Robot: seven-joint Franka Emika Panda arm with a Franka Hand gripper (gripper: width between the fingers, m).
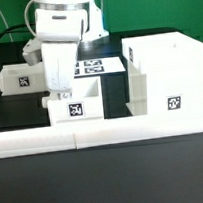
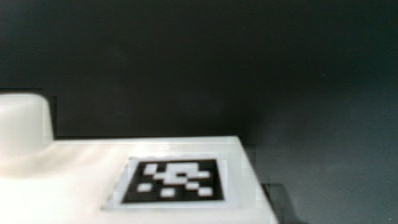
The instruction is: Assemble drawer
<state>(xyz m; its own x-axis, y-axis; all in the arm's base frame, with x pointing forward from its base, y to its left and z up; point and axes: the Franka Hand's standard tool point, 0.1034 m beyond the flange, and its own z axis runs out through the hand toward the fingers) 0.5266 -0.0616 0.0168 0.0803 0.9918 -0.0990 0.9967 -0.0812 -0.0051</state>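
The tall white drawer casing (image 1: 167,71) stands at the exterior view's right, tag on its front. One small open-top tray (image 1: 15,84) sits at the left. A second tray (image 1: 82,103) sits in the middle, by the front wall. My gripper (image 1: 60,91) is low, closed on the left rim of the middle tray. Its fingers are hidden behind the hand and the tray. The wrist view shows a white tagged surface (image 2: 178,180) close below and a rounded white part (image 2: 18,125).
The long low white L-shaped wall (image 1: 103,135) runs along the front of the black table. The marker board (image 1: 94,65) lies flat behind the middle tray. The arm's white body (image 1: 62,28) stands over the left middle.
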